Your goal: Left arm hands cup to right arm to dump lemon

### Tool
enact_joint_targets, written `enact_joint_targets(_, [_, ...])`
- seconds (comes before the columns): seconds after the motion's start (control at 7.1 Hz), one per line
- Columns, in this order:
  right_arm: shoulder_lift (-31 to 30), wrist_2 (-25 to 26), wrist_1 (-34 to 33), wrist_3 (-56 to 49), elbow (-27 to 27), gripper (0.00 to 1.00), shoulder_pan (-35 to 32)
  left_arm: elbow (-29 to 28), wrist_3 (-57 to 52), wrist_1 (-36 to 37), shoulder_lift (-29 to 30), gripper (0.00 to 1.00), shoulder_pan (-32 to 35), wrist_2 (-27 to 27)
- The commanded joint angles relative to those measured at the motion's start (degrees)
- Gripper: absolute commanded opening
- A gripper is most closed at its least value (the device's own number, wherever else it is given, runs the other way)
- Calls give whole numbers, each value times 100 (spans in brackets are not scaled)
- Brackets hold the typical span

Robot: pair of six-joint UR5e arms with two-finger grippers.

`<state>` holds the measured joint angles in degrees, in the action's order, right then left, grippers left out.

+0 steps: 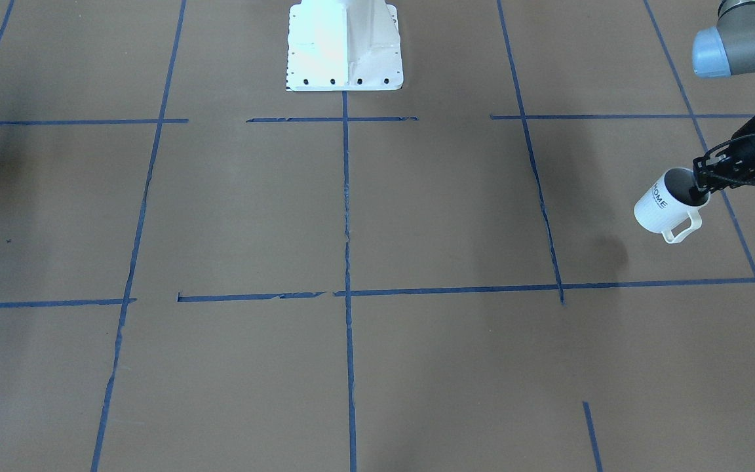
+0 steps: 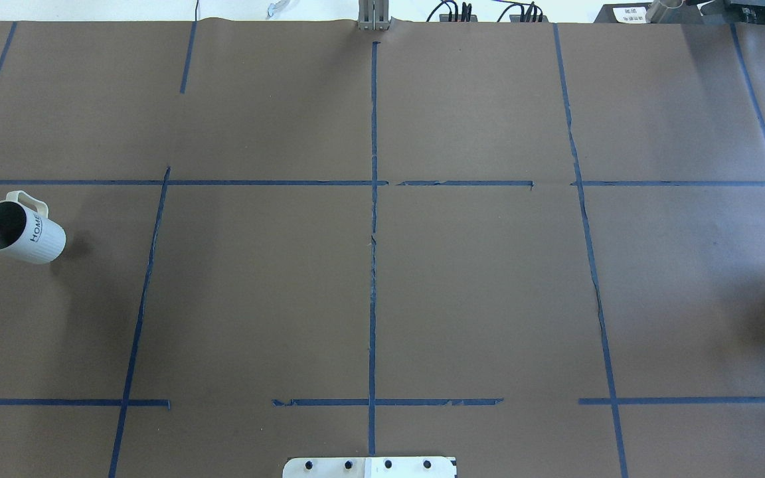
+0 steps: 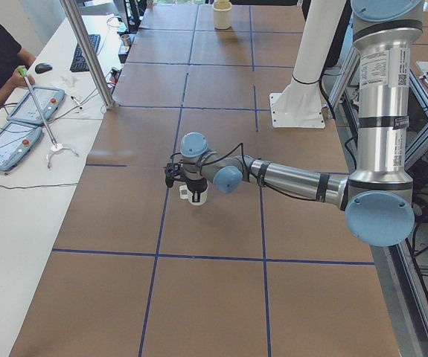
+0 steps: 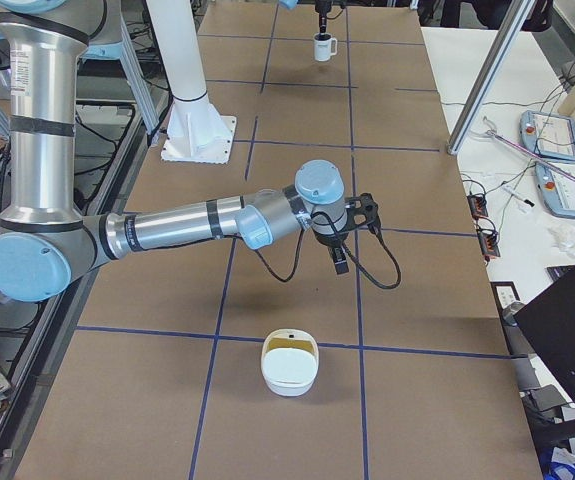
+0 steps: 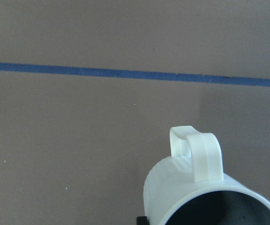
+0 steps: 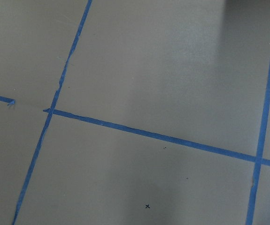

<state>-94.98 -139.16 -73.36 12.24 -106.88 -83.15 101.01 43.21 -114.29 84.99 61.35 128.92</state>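
1. We see the left gripper (image 1: 700, 192) pinched on the cup (image 1: 662, 210) at its rim, one finger inside the mouth and one outside, with the handle free
2. The cup is at the table's (image 1: 417, 216) left end. We judge it lifted clear and about upright, since its shadow lies apart from it in the front view
3. We cannot find the lemon: the cup's inside reads only as dark in every view, so we cannot say whether it is in there
4. The right arm (image 4: 197, 222) reaches out over the other end of the table, well apart from the cup, and its wrist camera shows only brown paper and blue tape
5. The right gripper (image 4: 339, 255) shows only in the side view, so we cannot tell whether its fingers are spread or pressed together
6. A white bowl (image 4: 289, 372) with a yellowish inside stands on the table near the right arm; we guess it may be where the lemon is meant to land
7. By our reading the task is early: the grasp and lift look done. What is left is carrying the cup towards the middle, passing it to the right gripper, and tipping it out
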Motion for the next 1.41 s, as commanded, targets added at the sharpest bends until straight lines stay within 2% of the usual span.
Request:
enact_joint_targets(0.0, [6,-6,-3,-2,-17,100,0,128,56,-321,-315,8,-185,-121])
enact_joint_targets(0.56, [15,3,5,-2,-26,100,0,68,-6,-322,-369,15,-413,-411])
enact_joint_targets(0.7, [23,-6,5,-2,-26,100,0,68,-6,-322,-369,33,-413,-402])
enact_joint_targets(0.85, [23,-6,5,-2,-26,100,0,68,-6,-330,-352,77,-413,-394])
enact_joint_targets(0.99, [23,3,5,-2,-44,100,0,68,-6,-322,-352,100,-413,-394])
enact_joint_targets(1.27, [15,-15,-3,-2,-61,100,-8,495,-6,-304,-413,100,-317,-332])
